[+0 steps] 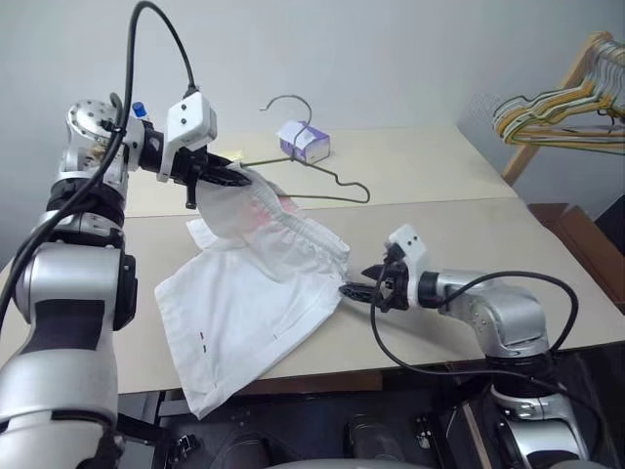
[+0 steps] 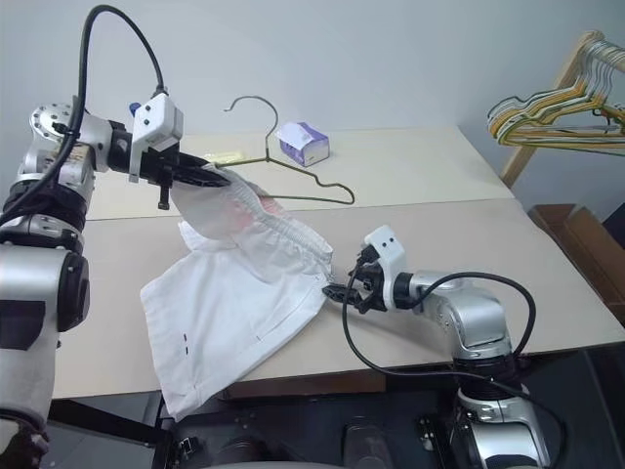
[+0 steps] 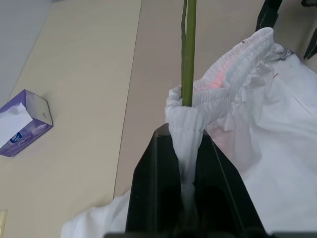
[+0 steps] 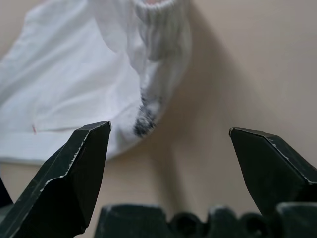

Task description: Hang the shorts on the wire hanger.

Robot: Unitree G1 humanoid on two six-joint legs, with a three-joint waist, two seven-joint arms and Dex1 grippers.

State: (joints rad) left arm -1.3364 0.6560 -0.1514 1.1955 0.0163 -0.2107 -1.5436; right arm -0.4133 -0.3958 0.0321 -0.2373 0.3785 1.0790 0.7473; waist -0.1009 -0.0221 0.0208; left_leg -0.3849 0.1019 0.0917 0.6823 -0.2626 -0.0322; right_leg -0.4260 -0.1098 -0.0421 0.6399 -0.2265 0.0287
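Observation:
The white shorts (image 1: 254, 303) lie spread on the table (image 1: 469, 225), with one end of the gathered waistband lifted. My left gripper (image 1: 229, 178) is shut on that raised waistband end (image 3: 185, 124). The wire hanger (image 3: 188, 49) runs out of the same pinched fold, and its hook (image 1: 289, 97) reaches toward the back of the table. My right gripper (image 1: 356, 283) hovers low beside the other end of the waistband (image 4: 148, 114), open, with nothing between its fingers. That end carries a dark smudge.
A small purple-and-white tissue box (image 1: 304, 142) stands behind the hanger. A bunch of yellow, green and striped hangers (image 1: 562, 112) hangs on a wooden rack at the far right. One leg of the shorts overhangs the table's front edge (image 1: 332, 376).

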